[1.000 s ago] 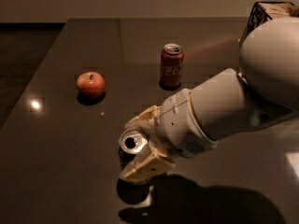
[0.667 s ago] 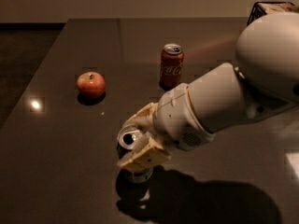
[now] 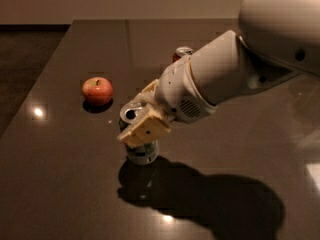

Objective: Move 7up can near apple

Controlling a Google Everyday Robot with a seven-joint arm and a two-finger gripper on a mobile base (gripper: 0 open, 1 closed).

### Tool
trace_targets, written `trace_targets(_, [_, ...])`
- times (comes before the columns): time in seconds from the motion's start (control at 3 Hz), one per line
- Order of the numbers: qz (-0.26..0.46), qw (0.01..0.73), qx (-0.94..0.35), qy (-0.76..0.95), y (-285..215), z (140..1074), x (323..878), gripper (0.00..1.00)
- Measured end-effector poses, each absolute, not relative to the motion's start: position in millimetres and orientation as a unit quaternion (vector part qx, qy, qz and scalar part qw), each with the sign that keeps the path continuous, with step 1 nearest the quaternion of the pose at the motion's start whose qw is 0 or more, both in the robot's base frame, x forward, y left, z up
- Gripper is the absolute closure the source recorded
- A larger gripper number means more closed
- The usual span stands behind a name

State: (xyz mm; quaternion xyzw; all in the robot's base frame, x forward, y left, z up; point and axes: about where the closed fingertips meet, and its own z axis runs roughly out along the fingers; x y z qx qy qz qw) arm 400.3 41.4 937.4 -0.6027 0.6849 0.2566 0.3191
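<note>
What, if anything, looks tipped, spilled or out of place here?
Nothing stands out. The gripper is shut on the 7up can, held roughly upright apart from the apple, with no liquid on the table. The apple sits stem up. The red can behind the arm is mostly hidden, so its state is unclear.

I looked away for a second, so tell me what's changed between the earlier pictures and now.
The gripper, shut on the 7up can, has carried it away from the camera and slightly left, closer to the apple. The arm swung along and now hides most of the red can. The can was not yet held earlier, and nothing was let go. The apple and the red can stayed put on the table.
</note>
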Motion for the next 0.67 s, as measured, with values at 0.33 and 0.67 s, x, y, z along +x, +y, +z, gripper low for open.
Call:
trace_targets(0.33, [0.253,0.335,-0.579,0.699,56.3,949.4,436.9,1.0])
trace_targets(0.67, [0.251,0.35,-0.56,0.708,75.0,952.0,464.5,1.0])
